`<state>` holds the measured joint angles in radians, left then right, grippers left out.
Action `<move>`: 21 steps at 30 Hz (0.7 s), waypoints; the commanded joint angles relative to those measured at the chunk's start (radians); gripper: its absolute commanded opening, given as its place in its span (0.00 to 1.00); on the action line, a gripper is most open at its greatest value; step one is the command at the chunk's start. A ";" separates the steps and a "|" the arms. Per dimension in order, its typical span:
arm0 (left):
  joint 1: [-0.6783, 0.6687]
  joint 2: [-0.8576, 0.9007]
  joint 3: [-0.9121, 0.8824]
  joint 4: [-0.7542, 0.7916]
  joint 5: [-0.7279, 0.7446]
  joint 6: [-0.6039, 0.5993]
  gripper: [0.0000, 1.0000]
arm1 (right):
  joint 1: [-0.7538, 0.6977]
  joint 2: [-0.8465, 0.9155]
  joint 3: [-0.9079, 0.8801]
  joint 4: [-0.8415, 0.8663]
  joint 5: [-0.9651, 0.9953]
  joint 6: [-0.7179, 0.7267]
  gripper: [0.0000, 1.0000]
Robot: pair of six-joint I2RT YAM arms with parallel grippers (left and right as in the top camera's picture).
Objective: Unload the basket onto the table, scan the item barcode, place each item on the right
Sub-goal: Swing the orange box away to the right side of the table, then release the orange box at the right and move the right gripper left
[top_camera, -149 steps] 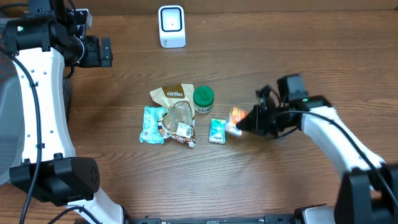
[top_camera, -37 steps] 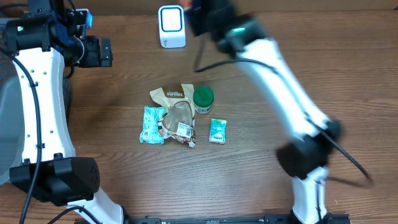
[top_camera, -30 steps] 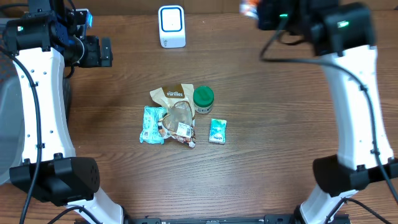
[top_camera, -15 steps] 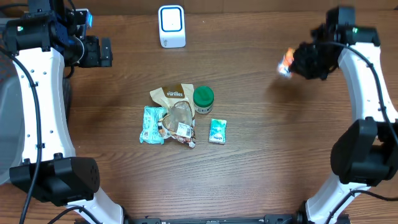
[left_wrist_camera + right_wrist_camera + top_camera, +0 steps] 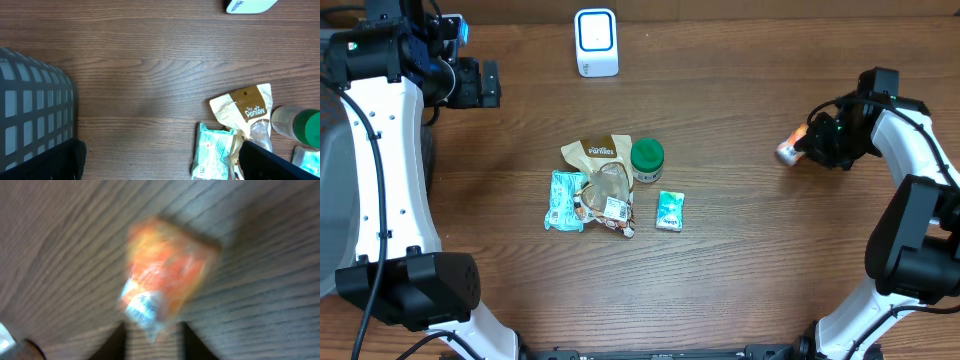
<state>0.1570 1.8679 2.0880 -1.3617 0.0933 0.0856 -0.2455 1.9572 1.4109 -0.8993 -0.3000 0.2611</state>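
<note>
Blur smears orange packet (image 5: 165,287) near right gripper (image 5: 807,147), print unreadable.

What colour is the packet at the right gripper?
The packet is orange with a white patch at one end, clearest in the right wrist view, though blurred.

The left arm (image 5: 380,150) stands along the left side of the overhead view, white links on black joints, its wrist turned inward; the left gripper (image 5: 488,84) points right, fingers (image 5: 280,162) spread wide at the bottom corners of its wrist view; the right arm (image 5: 912,145) comes in from the right side, elbow folded; the right gripper (image 5: 812,143) points left; its fingers (image 5: 186,339) show as blurred dark stubs with a gap between; whether they grip cannot be told.
</note>
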 commanded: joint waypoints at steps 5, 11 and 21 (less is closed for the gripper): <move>0.000 0.008 0.009 0.002 -0.004 0.020 1.00 | 0.003 -0.010 0.031 -0.058 -0.018 -0.006 0.82; 0.000 0.008 0.009 0.002 -0.004 0.020 0.99 | 0.020 -0.045 0.234 -0.328 -0.090 -0.101 0.86; 0.000 0.008 0.009 0.002 -0.004 0.020 0.99 | 0.238 -0.149 0.296 -0.526 -0.128 -0.162 1.00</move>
<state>0.1570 1.8679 2.0880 -1.3617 0.0933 0.0856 -0.0765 1.8198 1.7042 -1.4242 -0.4088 0.1219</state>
